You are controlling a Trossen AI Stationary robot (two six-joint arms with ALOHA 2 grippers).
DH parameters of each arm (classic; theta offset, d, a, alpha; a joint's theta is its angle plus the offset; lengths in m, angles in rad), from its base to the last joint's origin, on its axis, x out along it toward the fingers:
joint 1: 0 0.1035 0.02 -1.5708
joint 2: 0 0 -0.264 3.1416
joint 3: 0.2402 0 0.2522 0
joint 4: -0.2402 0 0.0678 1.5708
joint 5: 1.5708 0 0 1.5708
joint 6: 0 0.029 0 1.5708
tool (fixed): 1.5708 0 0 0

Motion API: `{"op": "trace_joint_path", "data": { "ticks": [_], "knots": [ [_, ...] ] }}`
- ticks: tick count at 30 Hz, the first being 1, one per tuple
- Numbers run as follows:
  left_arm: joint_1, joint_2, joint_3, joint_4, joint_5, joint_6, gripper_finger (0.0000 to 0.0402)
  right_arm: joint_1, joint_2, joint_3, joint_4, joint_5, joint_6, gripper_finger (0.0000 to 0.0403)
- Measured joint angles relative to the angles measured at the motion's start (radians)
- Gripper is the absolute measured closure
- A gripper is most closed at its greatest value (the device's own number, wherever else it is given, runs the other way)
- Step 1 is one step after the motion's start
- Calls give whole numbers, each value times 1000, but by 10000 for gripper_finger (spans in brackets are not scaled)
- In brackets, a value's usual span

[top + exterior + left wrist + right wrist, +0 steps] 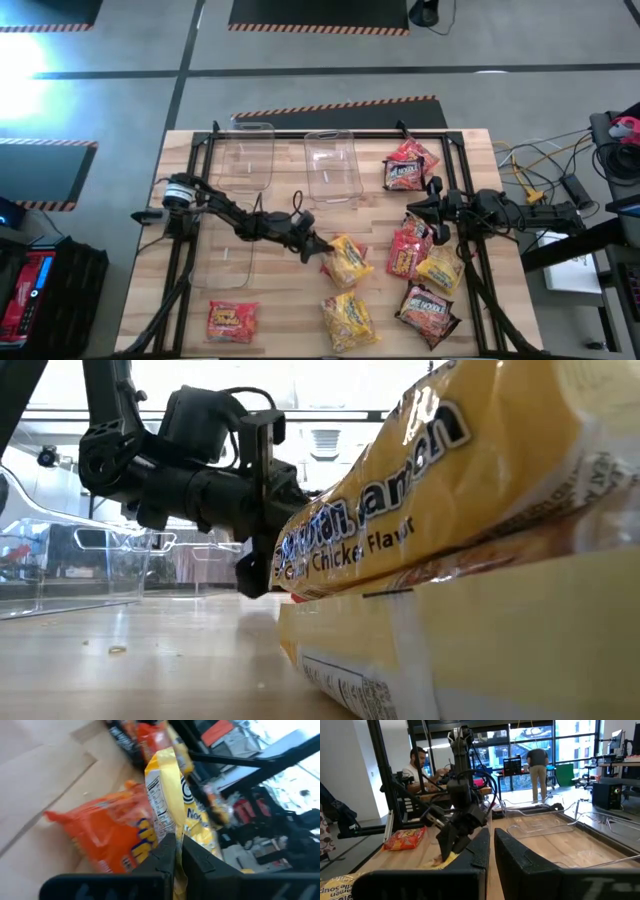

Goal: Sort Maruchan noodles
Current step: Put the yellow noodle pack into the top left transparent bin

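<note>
Right now we are pinching a yellow Maruchan packet (347, 259) by its crimped end with our left hand (318, 247), near the middle of the counter (280, 310); in the left wrist view the fingers (162, 857) are closing on the seam. We judge it light, crinkly and slippery, its noodle block brittle, so the flat seal is the safest hold. Our right hand (418, 208) is waiting empty, fingers nearly together, beside the red-orange packets (410, 250).
</note>
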Motion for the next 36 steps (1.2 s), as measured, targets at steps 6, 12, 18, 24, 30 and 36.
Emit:
{"op": "trace_joint_path", "data": {
  "ticks": [6,12,18,24,30,36],
  "knots": [
    [0,-1,0,25,2,3,401,0,0,0,0,0,0,385],
    [2,-2,0,127,21,23,402,0,0,0,0,0,0,385],
    [3,-2,0,150,41,23,402,0,0,0,0,0,0,385],
    [5,-2,1,211,77,25,402,0,0,0,0,0,0,385],
    [5,-2,4,207,94,20,402,0,0,0,0,0,0,385],
    [5,-2,5,168,98,24,402,0,0,0,0,0,0,385]
  ]
}}
